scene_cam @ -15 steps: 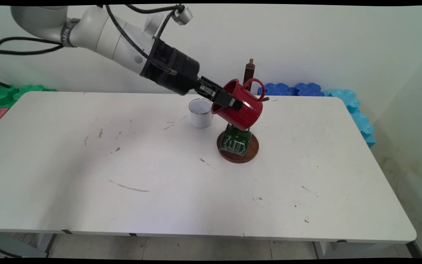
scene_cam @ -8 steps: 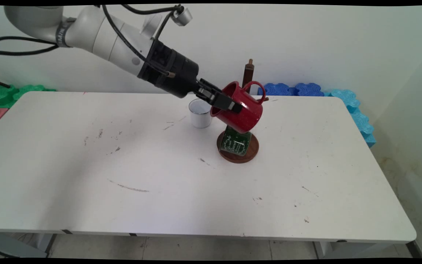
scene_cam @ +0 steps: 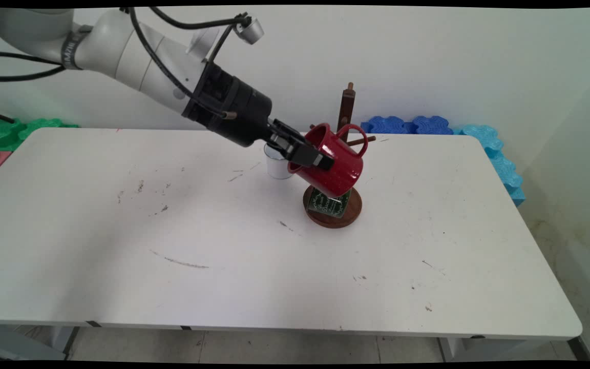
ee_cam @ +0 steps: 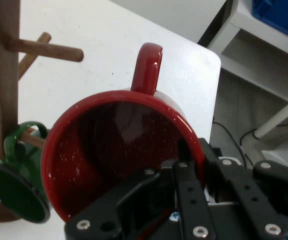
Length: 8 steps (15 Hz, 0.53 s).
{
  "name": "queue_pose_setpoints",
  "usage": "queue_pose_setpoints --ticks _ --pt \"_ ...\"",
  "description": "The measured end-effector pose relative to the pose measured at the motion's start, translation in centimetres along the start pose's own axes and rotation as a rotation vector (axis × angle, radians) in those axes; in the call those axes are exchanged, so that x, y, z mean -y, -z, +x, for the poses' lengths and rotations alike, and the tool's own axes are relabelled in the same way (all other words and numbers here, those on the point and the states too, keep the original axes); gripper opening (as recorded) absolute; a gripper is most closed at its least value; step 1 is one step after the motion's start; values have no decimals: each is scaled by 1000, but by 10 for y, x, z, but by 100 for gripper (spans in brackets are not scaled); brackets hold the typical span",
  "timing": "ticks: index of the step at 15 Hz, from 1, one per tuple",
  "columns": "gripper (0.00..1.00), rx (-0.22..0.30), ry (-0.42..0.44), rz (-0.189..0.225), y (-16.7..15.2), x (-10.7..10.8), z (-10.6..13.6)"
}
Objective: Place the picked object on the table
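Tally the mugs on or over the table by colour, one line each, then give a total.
Red mug, held tilted in the gripper: 1
Green mug, hanging on the wooden mug tree: 1
White mug, standing on the table: 1
Total: 3

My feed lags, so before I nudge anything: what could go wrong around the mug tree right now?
1. The end effector grips the red mug by the rim alone, tilted in the air; it might slip.
2. The mug's handle sits close to the mug tree's peg; a bump could tip the tree.
3. The green mug hangs just below and might be knocked off.
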Motion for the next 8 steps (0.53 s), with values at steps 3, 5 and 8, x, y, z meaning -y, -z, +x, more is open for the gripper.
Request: queue_pose_setpoints --ticks 3,5,8 --pt "0 16 -13 12 5 -4 -4" --pt "0 29 -24 21 8 -7 -8" --pt "0 61 -49 43 18 -10 -17"
